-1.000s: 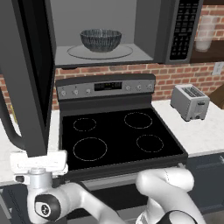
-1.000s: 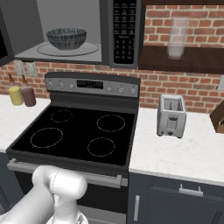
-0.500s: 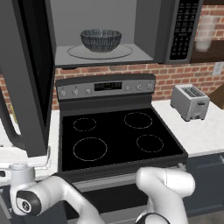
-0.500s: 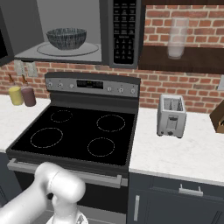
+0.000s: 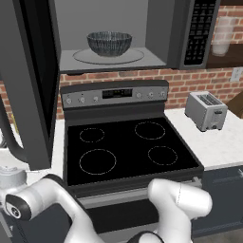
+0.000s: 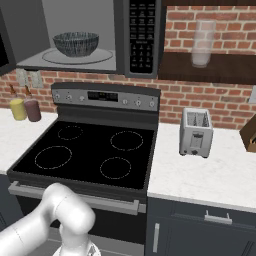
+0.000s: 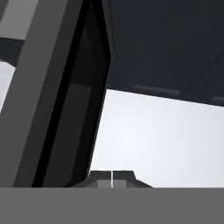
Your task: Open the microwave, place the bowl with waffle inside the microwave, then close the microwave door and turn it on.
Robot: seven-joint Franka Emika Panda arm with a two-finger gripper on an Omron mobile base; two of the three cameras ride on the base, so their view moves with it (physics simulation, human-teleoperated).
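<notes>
Bowl point(image 5: 109, 43) inside microwave point(image 5: 163, 33), above the stove point(image 5: 128, 147).

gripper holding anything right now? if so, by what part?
Nothing held. The gripper is shut with its tips together and nothing between them, beside the open microwave door. The bowl sits inside the microwave.

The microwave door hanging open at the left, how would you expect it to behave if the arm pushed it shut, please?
The microwave door looks wide, flat and rigid, so it would probably swing as one piece without flexing. Being tall with a large glass window, it is likely fairly heavy and could slam if shoved hard.
</notes>
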